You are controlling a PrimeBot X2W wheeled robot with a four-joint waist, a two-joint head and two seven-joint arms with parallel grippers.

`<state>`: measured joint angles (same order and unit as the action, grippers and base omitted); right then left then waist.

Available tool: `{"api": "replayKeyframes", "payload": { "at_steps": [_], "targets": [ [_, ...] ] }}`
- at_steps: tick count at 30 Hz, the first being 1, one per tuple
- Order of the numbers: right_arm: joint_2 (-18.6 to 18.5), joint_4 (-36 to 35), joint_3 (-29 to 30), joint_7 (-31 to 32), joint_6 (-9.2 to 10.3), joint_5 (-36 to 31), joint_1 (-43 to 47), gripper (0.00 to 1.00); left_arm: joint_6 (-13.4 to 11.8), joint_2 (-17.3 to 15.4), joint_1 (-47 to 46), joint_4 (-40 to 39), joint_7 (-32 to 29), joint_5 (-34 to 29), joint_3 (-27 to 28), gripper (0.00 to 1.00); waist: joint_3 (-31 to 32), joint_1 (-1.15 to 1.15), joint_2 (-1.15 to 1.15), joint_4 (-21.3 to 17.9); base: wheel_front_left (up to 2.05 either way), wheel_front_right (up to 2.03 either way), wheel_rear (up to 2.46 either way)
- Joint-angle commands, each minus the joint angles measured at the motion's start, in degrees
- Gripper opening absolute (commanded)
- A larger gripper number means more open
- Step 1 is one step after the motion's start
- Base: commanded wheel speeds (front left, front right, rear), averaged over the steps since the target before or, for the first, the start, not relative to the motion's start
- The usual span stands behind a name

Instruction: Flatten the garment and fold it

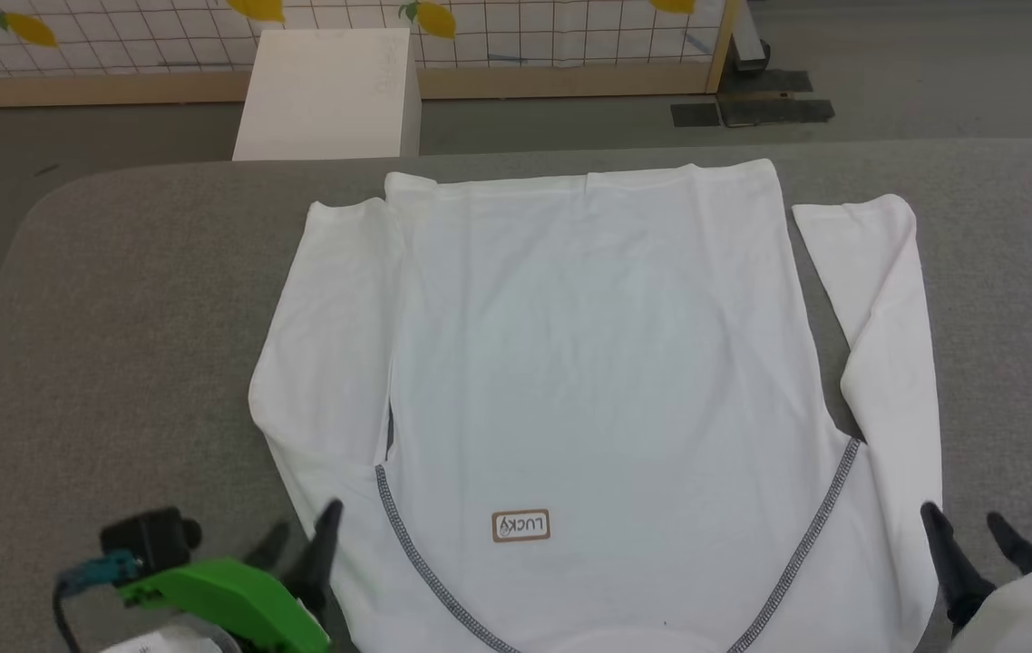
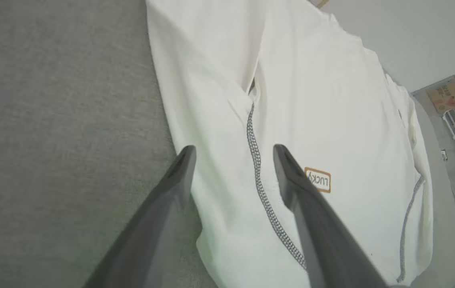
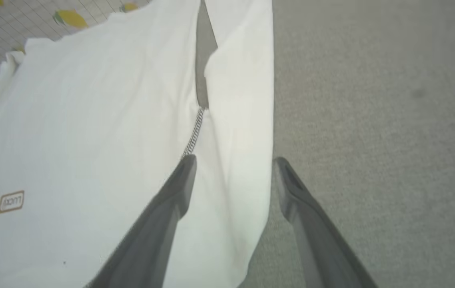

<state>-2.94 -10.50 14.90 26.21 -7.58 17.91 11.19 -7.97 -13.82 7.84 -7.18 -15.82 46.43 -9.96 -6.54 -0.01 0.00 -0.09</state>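
Locate the garment (image 1: 598, 363) spread flat, face up, on the grey bench (image 1: 135, 317), with its hem at the far side and its shoulders at the near side. Note the tan patch (image 1: 520, 526) on the near chest and the zigzag stitching (image 1: 407, 544) that runs along both shoulder seams. The left sleeve (image 1: 326, 345) lies alongside the body and touches it. The right sleeve (image 1: 888, 317) lies apart from the body, with a strip of bench showing between them. Check the left gripper (image 1: 301, 526) at the near left shoulder: its jaws are spread and pinch nothing, with one finger over the bench and the other over the cloth. Check the right gripper (image 1: 962, 517) at the near right shoulder: its jaws are likewise spread and empty, straddling the sleeve's outer edge. A white box (image 1: 330, 91) stands on the floor beyond the bench's far edge.
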Motion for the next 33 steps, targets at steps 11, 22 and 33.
{"api": "replayKeyframes", "payload": {
  "at_steps": [11, 22, 33],
  "targets": [
    [-2.9, -2.9, -7.8, -18.7, 0.09, -3.6, -8.6, 1.0, 3.6, -6.9, -26.7, 8.6, 7.2, -10.1, 2.3, 1.0, -11.1, 0.01, 0.0, -4.0, 0.0, 0.0, 0.0],
    [-3.2, -1.4, -14.2, -25.4, 0.09, -3.1, -19.0, 1.0, 9.1, -19.3, -52.7, 22.0, -4.4, -17.4, -1.0, 1.0, -24.0, 0.01, 0.0, -11.2, 0.0, 0.0, 0.0],
    [-2.1, -3.1, -17.9, -27.7, 0.09, -2.9, -23.0, 1.0, 4.5, -24.7, -62.6, 26.7, -24.6, -15.8, 0.1, 1.0, -31.5, 0.01, 0.0, -16.2, 0.0, 0.0, 0.0]
  ]
}}
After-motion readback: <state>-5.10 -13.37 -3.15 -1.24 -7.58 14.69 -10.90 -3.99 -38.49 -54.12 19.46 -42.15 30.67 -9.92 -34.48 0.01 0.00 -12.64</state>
